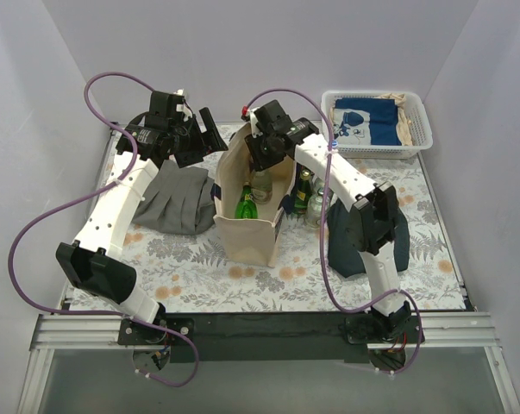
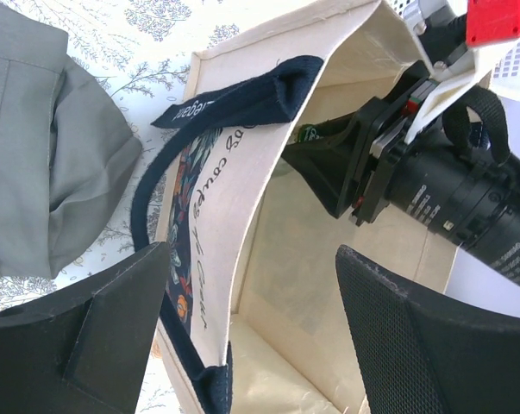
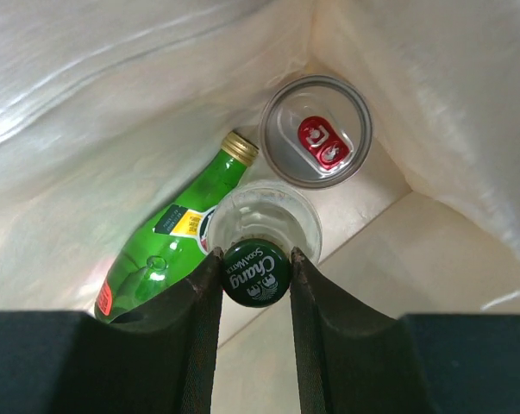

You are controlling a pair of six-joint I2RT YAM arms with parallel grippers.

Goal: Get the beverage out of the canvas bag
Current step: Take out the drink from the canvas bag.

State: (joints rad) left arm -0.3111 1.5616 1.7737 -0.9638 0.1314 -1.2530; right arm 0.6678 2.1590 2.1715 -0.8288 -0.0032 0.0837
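Cream canvas bag [image 1: 247,228] upright, green-capped bottle [image 3: 255,273] inside

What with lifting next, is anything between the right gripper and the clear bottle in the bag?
Nothing visible. The right gripper has its fingers against both sides of the green cap on the clear bottle. The green bottle and the can lie beside it, not between.
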